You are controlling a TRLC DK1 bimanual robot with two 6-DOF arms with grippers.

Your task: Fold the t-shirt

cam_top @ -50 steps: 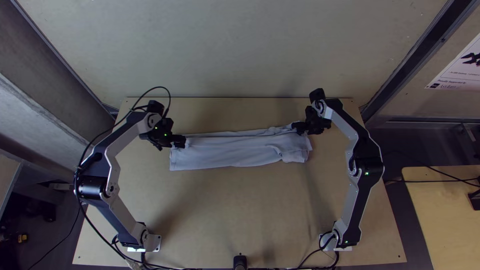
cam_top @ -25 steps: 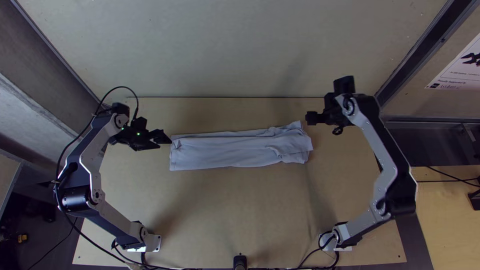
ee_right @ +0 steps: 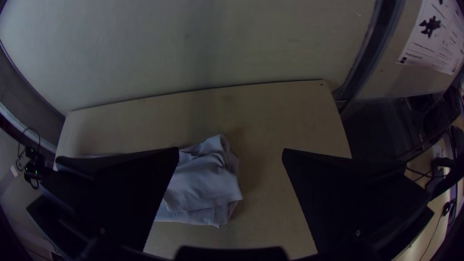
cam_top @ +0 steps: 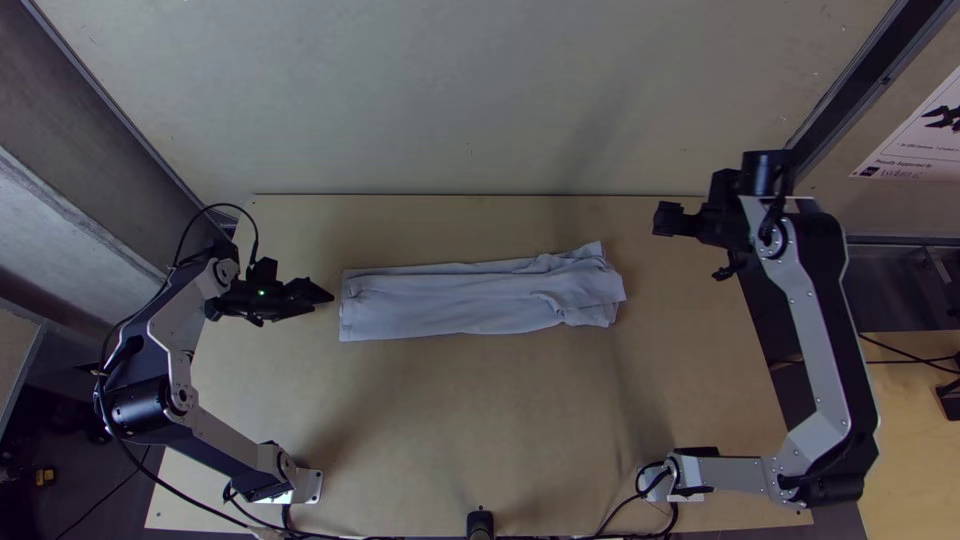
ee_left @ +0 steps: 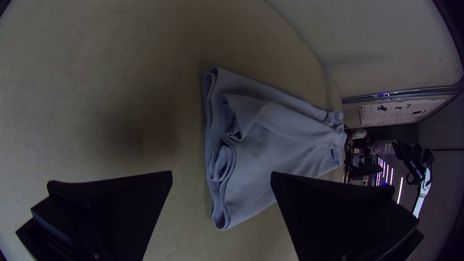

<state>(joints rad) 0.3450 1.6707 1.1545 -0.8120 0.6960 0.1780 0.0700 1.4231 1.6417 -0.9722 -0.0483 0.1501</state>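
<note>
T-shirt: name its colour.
The t-shirt is a plain pale bluish grey, seen best in the top view.

Left hand (cam_top: 327, 297) spread; t-shirt (ee_left: 285, 140) folded in layers.

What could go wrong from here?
Possible snag: the t-shirt lies as a long strip with stacked layers at its left end, so a shallow pinch there might catch only some of them. The raised, uneven edge at its right end could slip or bunch when lifted. Both the left gripper and right gripper are open and off the cloth, so any next fold hinges on a fresh grasp.
</note>
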